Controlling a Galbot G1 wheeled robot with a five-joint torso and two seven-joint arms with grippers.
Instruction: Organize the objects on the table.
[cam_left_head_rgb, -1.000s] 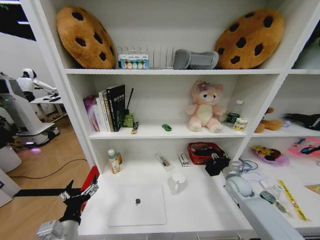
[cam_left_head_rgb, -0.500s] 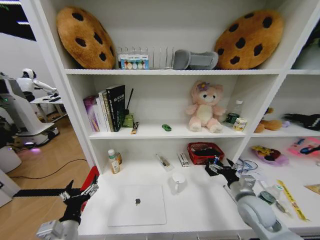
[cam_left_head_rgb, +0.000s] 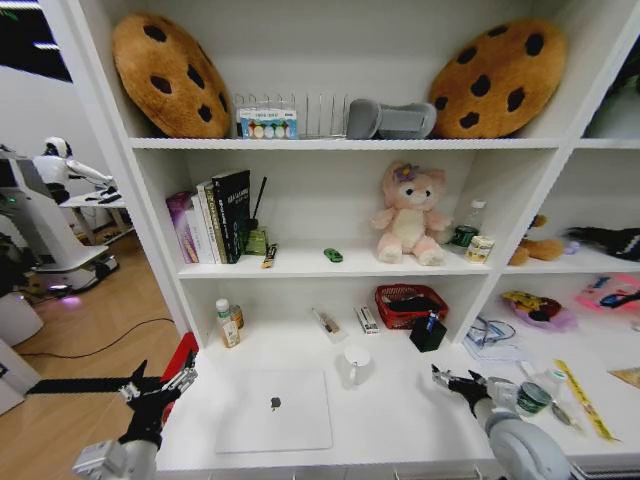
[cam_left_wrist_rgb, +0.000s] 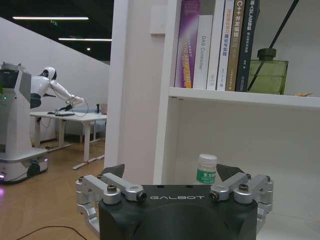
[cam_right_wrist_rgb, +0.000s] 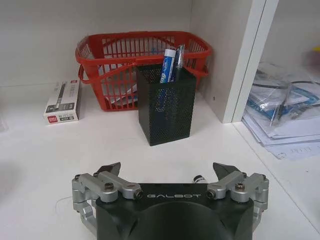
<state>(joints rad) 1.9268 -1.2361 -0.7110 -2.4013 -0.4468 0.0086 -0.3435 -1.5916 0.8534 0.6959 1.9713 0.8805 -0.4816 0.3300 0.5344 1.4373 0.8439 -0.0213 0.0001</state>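
Note:
A thin silver laptop lies shut on the white table, near its front. A black mesh pen holder stands on the table in front of the red basket. It holds a blue pen and a black pen. My right gripper is open and empty, a short way in front of the holder, apart from it. A tiny green toy car sits on the shelf above. My left gripper hangs open beyond the table's left end.
A white mug stands beside the laptop, and a small bottle at the back left. A flat pen box lies left of the basket. Papers and cables fill the neighbouring bay past the white upright.
My right gripper has let go of a pen above the pen holder and drawn back toward the table's front, leaving the holder standing before the basket. The left arm has not moved.

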